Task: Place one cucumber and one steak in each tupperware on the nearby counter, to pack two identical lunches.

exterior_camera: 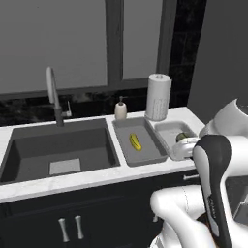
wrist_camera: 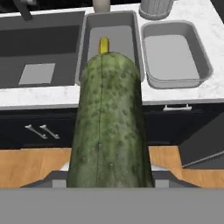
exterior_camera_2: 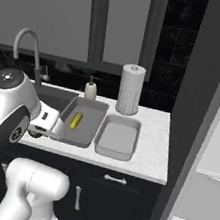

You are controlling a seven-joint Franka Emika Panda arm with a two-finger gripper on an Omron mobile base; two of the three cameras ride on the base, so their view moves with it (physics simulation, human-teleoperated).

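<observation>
The gripper point(wrist_camera: 109, 181) had its 2 fingers closed partway around a dark green, bumpy cucumber point(wrist_camera: 109, 127), which stuck out lengthwise ahead of the hand and blocked most of the hand view. In the left base view a bit of that green end point(exterior_camera: 182, 136) peeked out past the white wrist, over the right-hand tray. The hand hung out in front of the counter edge, above the dark cabinet fronts with silver bar handles point(wrist_camera: 39, 130).

Beyond it, on the white marbled stone counter point(exterior_camera_2: 147, 154), 2 shallow light-grey rectangular tupperware trays sat side by side, just beside each other. The left tray point(exterior_camera_2: 82, 135) held 1 small yellow cucumber point(exterior_camera_2: 76, 120) lying on its floor. The right tray point(exterior_camera_2: 118, 136) had a bare floor in the right base view.

Left of the trays was the deep dark-grey sink basin point(exterior_camera: 58, 150) with its curved silver tap point(exterior_camera: 52, 92). Behind the trays stood a small pale soap bottle point(exterior_camera: 120, 109) and an upright white paper-towel roll point(exterior_camera_2: 130, 89).
</observation>
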